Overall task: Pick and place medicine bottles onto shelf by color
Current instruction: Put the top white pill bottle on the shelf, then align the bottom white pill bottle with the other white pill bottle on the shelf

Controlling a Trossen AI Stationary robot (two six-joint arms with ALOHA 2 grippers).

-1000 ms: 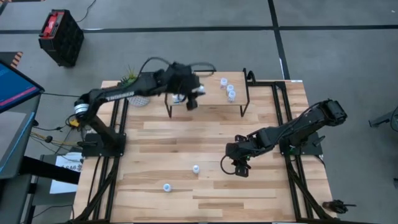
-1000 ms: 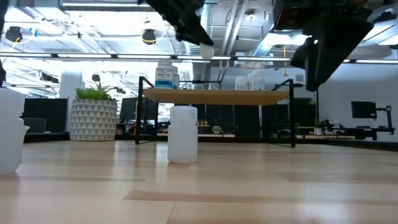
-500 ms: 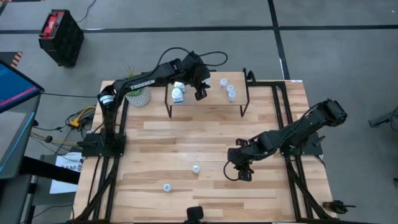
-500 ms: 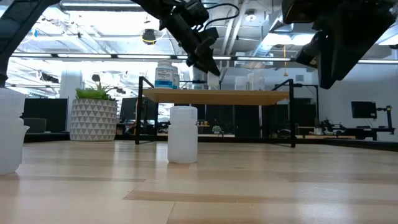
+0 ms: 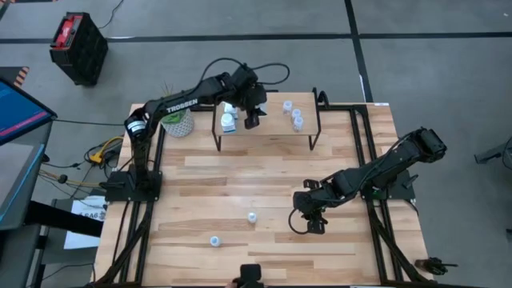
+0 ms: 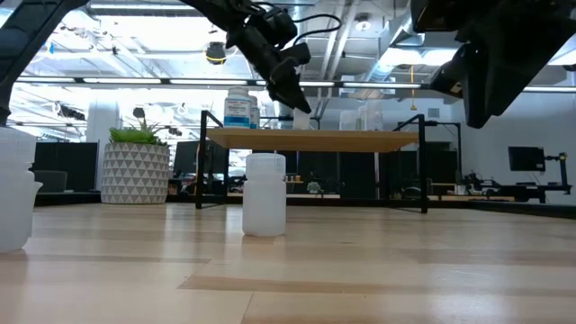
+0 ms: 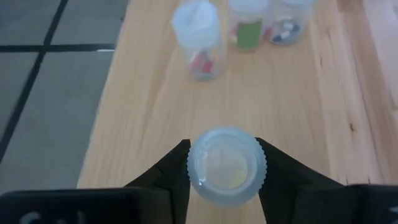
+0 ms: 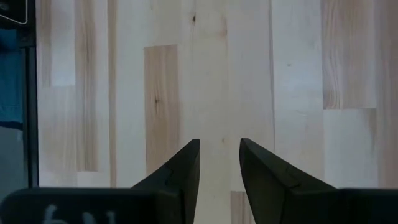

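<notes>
From where I stand, the left gripper [image 5: 253, 120] hangs over the shelf [image 5: 272, 128], its fingers [image 7: 171, 171] clenched on a pale translucent bottle [image 7: 226, 165]. 3 more translucent bottles [image 7: 200, 38] stand farther along the board, and 2 white bottles [image 5: 229, 120] sit near its other end. The right gripper [image 5: 314, 224] hovers low over the table [image 5: 200, 176], fingers [image 8: 180, 174] parted around nothing. 2 small bottles [image 5: 252, 217] remain down on the planks, near the front.
</notes>
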